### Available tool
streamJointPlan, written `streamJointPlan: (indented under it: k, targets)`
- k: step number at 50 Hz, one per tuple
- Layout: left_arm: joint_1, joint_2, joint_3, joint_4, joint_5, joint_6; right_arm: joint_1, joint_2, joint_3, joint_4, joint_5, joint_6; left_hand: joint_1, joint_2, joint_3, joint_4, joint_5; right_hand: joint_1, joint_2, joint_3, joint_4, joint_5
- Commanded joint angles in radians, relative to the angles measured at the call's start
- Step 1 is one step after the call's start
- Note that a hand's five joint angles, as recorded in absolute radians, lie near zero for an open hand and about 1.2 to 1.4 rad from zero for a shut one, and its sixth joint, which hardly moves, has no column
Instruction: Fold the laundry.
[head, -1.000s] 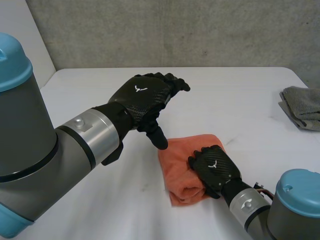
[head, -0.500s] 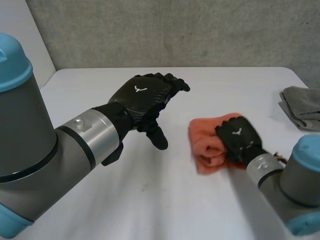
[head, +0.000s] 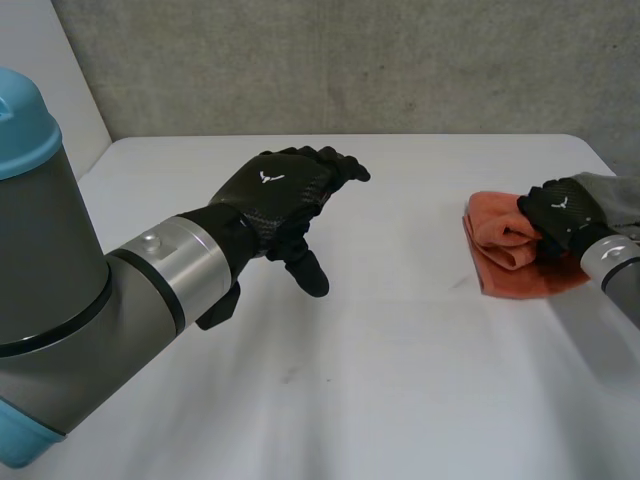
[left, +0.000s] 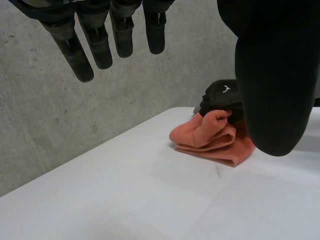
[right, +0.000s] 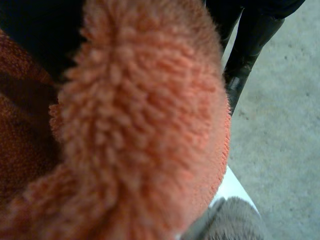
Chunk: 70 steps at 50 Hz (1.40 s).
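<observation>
My left hand hangs over the wide white table, its fingers straight and spread, holding nothing. The folded orange terry towel lies near the table's right edge, and my right hand is curled round its rolled fold (the left wrist view shows that bulge best). My right wrist view adds fuzzy pile and a folded grey cloth just beside.
</observation>
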Motion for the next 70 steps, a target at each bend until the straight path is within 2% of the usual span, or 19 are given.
streamJointPlan:
  k: [1, 6, 7, 11, 19, 23, 31, 45, 58, 63, 66, 70]
  targets:
    - [0.013, 0.000, -0.003, 0.000, 0.000, -0.004, -0.011, 0.048, -0.162, 0.123, -0.001, 0.010, -0.025, -0.011, -0.021, -0.011, -0.006, 0.507, 0.247, 0.260, 0.211, 0.307]
    - [0.013, 0.000, -0.005, 0.000, -0.001, -0.004, -0.008, 0.039, -0.150, 0.184, 0.006, 0.008, -0.025, -0.011, -0.021, -0.011, -0.006, 0.507, 0.247, 0.260, 0.211, 0.307]
    - [0.013, 0.000, -0.006, 0.000, -0.001, -0.004, -0.014, 0.030, -0.126, 0.204, 0.002, 0.016, -0.025, -0.011, -0.021, -0.011, -0.006, 0.237, -0.022, -0.009, -0.059, 0.038]
    - [0.014, 0.001, -0.011, 0.000, -0.001, -0.004, -0.014, -0.048, -0.041, 0.214, 0.002, 0.016, -0.025, -0.011, -0.021, -0.011, -0.006, -0.169, -0.428, -0.416, -0.465, -0.369]
    - [0.013, 0.001, -0.011, 0.000, -0.001, -0.004, -0.040, -0.156, 0.019, 0.235, 0.008, 0.088, -0.022, -0.008, -0.018, -0.008, -0.003, -0.520, -0.779, -0.766, -0.815, -0.719]
    - [0.013, 0.001, -0.013, 0.000, -0.001, -0.004, -0.045, -0.202, 0.039, 0.298, 0.002, 0.122, -0.022, -0.008, -0.018, -0.008, -0.003, -0.715, -0.974, -0.962, -1.011, -0.915]
    - [0.013, 0.001, -0.017, 0.000, -0.001, -0.004, -0.046, -0.197, 0.056, 0.416, 0.005, 0.111, -0.022, -0.008, -0.018, -0.008, -0.003, -0.715, -0.974, -0.962, -1.011, -0.915]
    - [0.013, -0.003, -0.019, 0.002, -0.001, -0.004, -0.046, -0.118, 0.074, 0.277, 0.023, 0.111, -0.022, -0.008, -0.018, -0.008, -0.003, -0.715, -0.974, -0.962, -1.011, -0.915]
    - [0.016, -0.005, -0.019, 0.002, -0.001, -0.004, -0.040, -0.069, 0.051, 0.264, 0.037, 0.097, -0.019, -0.005, -0.015, -0.005, 0.000, -0.708, -0.967, -0.954, -1.004, -0.907]
    - [0.016, -0.005, -0.019, 0.002, -0.001, -0.004, -0.037, -0.064, 0.053, 0.237, 0.043, 0.079, -0.019, -0.005, -0.015, -0.005, 0.000, -0.638, -0.897, -0.884, -0.933, -0.837]
    - [0.016, -0.005, -0.019, 0.002, 0.000, -0.004, -0.037, -0.050, 0.050, 0.220, 0.043, 0.067, -0.019, -0.005, -0.015, -0.005, 0.000, -0.476, -0.736, -0.723, -0.772, -0.676]
    - [0.016, -0.005, -0.019, 0.002, -0.001, -0.004, -0.037, -0.043, 0.042, 0.206, 0.045, 0.059, -0.022, -0.008, -0.018, -0.008, -0.003, -0.403, -0.662, -0.649, -0.699, -0.602]
